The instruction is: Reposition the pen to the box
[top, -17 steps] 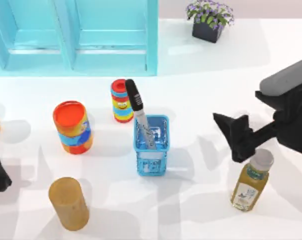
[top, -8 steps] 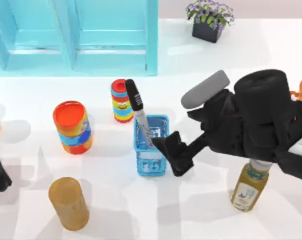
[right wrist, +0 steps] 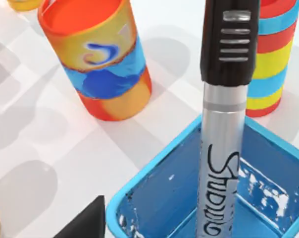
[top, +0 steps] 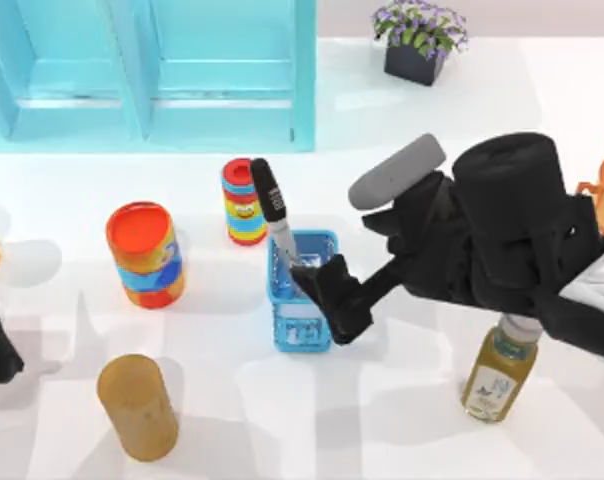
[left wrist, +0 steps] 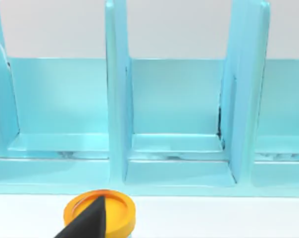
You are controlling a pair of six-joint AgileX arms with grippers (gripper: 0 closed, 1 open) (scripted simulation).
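Pen (top: 278, 225) standing tilted inside the blue box (top: 304, 290), black capped end up and leaning toward the striped can (top: 243, 201), silver barrel down in the box. Right wrist view: pen (right wrist: 224, 114) rises from the box (right wrist: 154, 193) interior, black lettering on the barrel, ridged cap on top.

Right gripper (top: 334, 296) reaches in from the tabletop's right side, its black fingers over the right edge of the box, just beside the pen barrel. Cannot tell whether the fingers are spread or closed, or whether they touch the pen. 1 black fingertip (right wrist: 85, 223) shows at the corner of the right wrist view, near the box rim.

Left arm parked at the left edge of the tabletop; cannot tell its fingers' state. Left wrist view faces the turquoise shelf (left wrist: 174, 124), with an orange lid (left wrist: 100, 210) low in front.

Other items on the white tabletop (top: 402, 420): orange-and-blue can (top: 145, 254) left of the box, tan cylinder (top: 137, 406) near the front, juice bottle (top: 498, 375) under the right arm, potted plant (top: 419, 40) at the back.
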